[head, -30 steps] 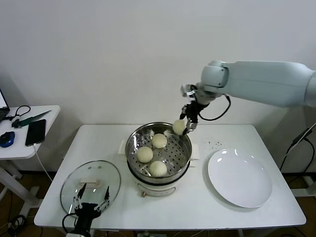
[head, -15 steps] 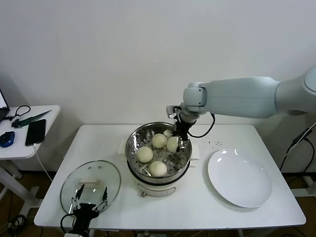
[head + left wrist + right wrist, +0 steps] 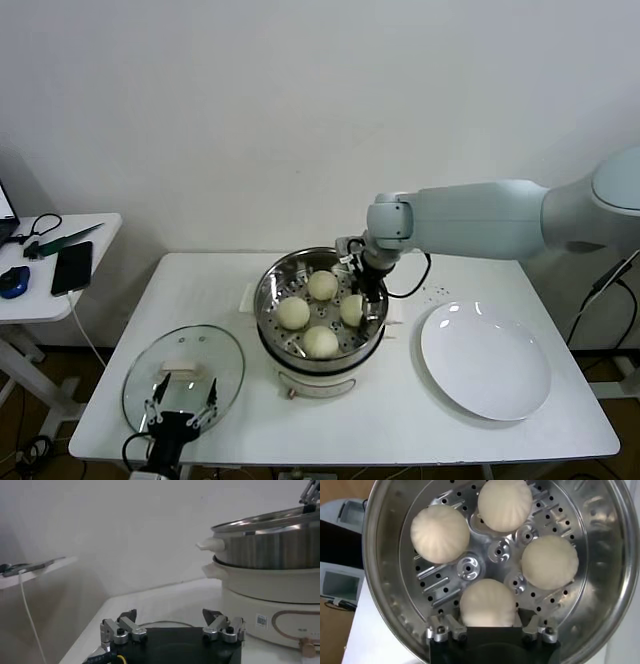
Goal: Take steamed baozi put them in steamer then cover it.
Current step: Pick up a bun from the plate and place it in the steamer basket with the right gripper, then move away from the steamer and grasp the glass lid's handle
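A white desk carries a steel steamer at its middle, a glass cover lying flat near the front left corner, and a bare white plate toward the right edge. Four steamed baozi sit on the steamer's perforated tray, each apart from the others.

The right gripper reaches down inside the steamer on the side toward the plate. Its fingers stand spread on either side of the nearest bun, which rests on the tray between them, apparently just set free.

The left gripper waits low at the front left corner, just over the near rim of the cover, fingers spread and holding nothing.

Judging by the tray, all four buns are loaded and only the covering remains. To finish this step well, the right arm should rise straight up, keeping its fingers wide so neither tip drags the soft bun or clips the steel rim. Only once it is clear of the pot should the cover be taken by its flat white handle and lowered level onto the rim.
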`<state>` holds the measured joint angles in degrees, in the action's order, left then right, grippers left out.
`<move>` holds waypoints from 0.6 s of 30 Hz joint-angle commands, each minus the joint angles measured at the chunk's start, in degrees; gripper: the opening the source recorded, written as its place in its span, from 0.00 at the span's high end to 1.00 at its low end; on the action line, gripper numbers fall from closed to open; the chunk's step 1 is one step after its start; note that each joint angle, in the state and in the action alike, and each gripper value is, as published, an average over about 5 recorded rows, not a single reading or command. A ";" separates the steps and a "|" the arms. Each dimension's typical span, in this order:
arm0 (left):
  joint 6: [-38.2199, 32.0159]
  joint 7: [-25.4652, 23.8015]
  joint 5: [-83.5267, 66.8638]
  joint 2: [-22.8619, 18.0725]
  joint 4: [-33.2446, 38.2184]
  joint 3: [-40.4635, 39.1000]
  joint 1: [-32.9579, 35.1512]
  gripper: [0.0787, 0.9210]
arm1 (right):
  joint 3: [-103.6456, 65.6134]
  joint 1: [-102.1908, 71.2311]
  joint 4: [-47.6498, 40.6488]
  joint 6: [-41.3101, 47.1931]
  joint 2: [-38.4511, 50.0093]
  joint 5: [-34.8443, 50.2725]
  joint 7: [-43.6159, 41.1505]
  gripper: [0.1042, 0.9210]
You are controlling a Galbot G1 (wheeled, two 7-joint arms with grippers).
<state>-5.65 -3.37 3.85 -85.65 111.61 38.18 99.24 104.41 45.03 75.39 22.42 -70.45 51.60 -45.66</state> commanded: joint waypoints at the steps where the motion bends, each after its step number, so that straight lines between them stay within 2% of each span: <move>1: 0.07 0.07 -0.05 0.02 -0.04 -0.06 -0.05 0.12 | -0.85 0.57 0.78 0.70 1.22 -0.57 -0.16 0.13; 13: -0.03 0.19 -0.42 -0.11 -0.15 0.34 -0.08 0.12 | -3.82 6.89 4.22 -4.40 10.40 1.91 -2.81 0.12; 18: -0.18 0.49 -0.49 -0.15 -0.02 0.70 -0.14 0.12 | -4.85 7.74 7.39 -11.92 17.69 1.91 6.33 0.12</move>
<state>-5.74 -3.08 3.42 -85.68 111.48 38.75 99.18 101.08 50.31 79.52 18.07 -61.96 52.90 -46.35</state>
